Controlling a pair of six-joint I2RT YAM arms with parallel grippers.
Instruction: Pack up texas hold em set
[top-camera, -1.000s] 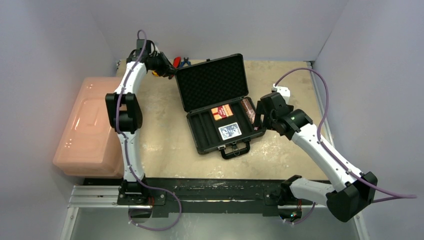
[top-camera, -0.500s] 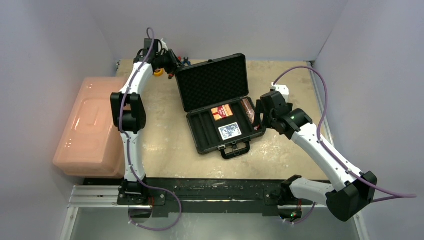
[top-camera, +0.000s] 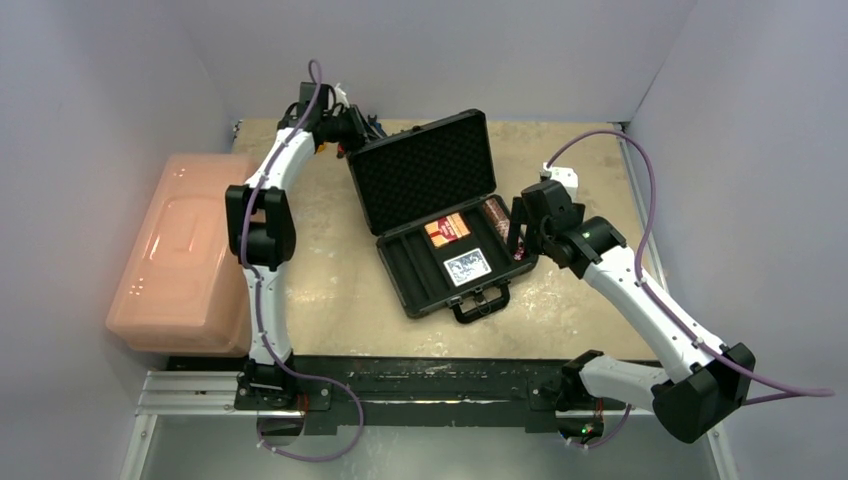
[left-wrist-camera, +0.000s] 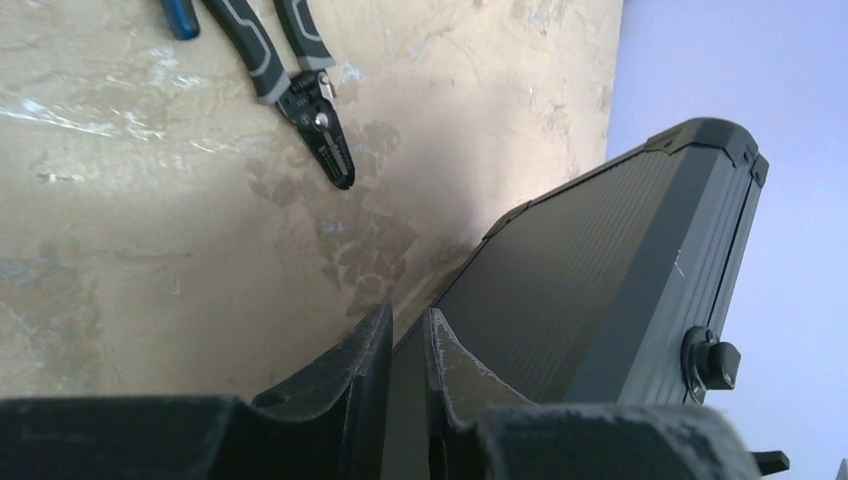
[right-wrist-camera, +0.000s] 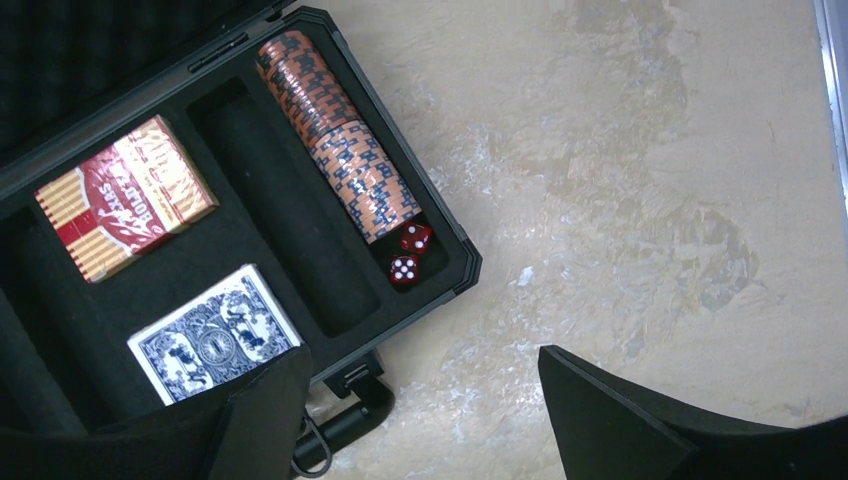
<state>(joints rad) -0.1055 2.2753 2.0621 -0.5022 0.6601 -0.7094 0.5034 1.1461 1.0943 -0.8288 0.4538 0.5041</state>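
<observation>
A: What is the left gripper (left-wrist-camera: 408, 316) doing at the far left corner of the case (top-camera: 393, 272)?

B: Its fingers are almost pressed together. They seem to nip the rim of the raised lid (left-wrist-camera: 590, 280), though the wrist view is too tight to be sure. The pliers (left-wrist-camera: 300, 95) lie on the table (left-wrist-camera: 150, 250) just behind the case.

A: So the lid comes down next?

B: I judge so. Swing it slowly about the hinge, because a sideways pull would drag the whole case.

A: What is in the tray?

B: From its left there are long slots that look bare. Then comes the red deck (right-wrist-camera: 125, 195) toward the lid and the blue deck (right-wrist-camera: 215, 335) toward the handle (top-camera: 482, 303). One chip roll (right-wrist-camera: 338, 150) fills the rightmost slot, with two red dice (right-wrist-camera: 404, 268) at its handle end. I see no second roll.

A: And the right gripper (right-wrist-camera: 420, 420)?

B: It is spread wide, holding nothing, above the case's right edge. It should clear off before the lid falls, or brace the case wall.
</observation>
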